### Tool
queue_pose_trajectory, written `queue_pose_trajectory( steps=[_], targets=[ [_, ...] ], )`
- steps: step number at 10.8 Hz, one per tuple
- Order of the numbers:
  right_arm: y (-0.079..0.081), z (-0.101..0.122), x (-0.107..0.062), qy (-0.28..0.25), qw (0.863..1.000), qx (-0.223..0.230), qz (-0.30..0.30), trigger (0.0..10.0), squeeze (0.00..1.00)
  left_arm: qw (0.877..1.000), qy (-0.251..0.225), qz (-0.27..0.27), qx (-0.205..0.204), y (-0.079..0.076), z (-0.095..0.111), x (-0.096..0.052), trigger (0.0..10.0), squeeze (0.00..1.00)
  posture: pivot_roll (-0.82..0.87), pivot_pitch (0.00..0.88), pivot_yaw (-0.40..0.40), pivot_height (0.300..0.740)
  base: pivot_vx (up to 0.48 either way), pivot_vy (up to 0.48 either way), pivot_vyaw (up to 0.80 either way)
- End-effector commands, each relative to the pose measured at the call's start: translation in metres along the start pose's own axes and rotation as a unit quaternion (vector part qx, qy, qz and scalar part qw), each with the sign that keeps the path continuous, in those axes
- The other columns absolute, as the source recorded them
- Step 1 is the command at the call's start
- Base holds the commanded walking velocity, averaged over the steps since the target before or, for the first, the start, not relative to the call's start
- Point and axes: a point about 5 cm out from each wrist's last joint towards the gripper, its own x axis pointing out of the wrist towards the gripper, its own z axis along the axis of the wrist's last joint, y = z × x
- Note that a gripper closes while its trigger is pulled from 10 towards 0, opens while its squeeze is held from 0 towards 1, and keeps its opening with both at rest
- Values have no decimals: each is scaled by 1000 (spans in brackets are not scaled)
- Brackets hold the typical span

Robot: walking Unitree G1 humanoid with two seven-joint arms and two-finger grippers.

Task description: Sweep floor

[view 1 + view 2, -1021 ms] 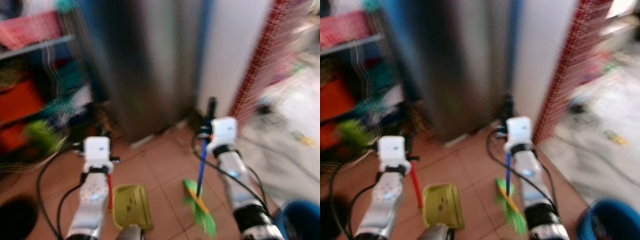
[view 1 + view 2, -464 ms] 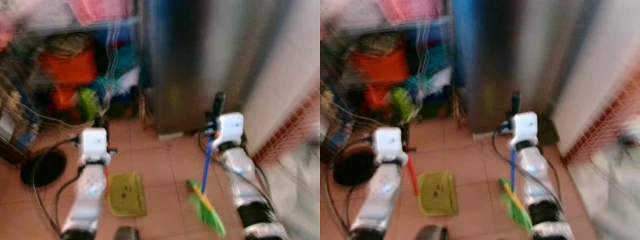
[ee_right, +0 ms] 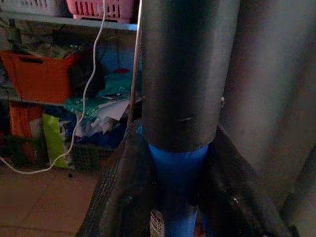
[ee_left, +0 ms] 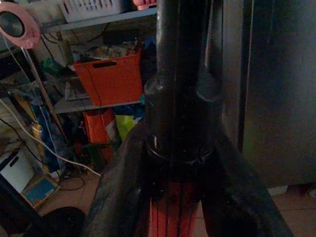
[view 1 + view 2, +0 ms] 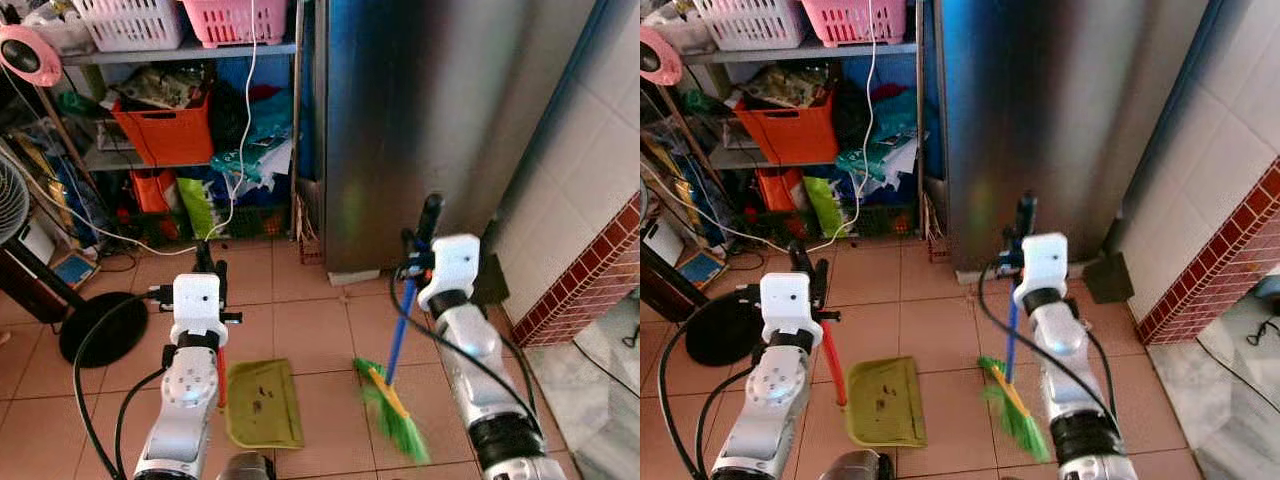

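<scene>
My left gripper [image 5: 207, 268] is shut on the red handle [image 5: 220, 372] of a yellow-green dustpan [image 5: 263, 402], which lies flat on the terracotta tiles with a few dark crumbs in it. In the left wrist view the fingers [image 4: 118, 197] clamp the handle's black top. My right gripper [image 5: 424, 232] is shut on the blue handle [image 5: 400, 330] of a broom, held nearly upright. Its green bristles [image 5: 398, 424] touch the floor to the right of the dustpan. In the right wrist view the fingers [image 3: 123, 197] close around the grey-and-blue broom handle [image 3: 177, 168].
A stainless fridge [image 5: 420, 120] stands straight ahead. Left of it a shelf holds an orange bin [image 5: 165, 125], bags and a pink basket [image 5: 235, 18]. A fan's black base [image 5: 100, 325] and cables lie at the left. A tiled wall with red brick trim [image 5: 590, 280] closes the right.
The camera has swung left and steadied, so the blurred scene is now sharp. Both grippers keep the same hold on the dustpan and broom.
</scene>
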Motion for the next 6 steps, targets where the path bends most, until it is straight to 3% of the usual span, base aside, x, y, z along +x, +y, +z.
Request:
queue_pose_trajectory(
  steps=[1,6],
  targets=[
    [2,10,5,-20,1000,-2,6,10000,0,1000,-28,0,9,4,10,4,10000,0,-12,0,3,740,274,0,0],
    [-8,21,9,-45,998,-25,-22,10000,0,999,-31,-8,7,3,10,3,10000,0,-12,0,4,740,347,0,0]
  ],
)
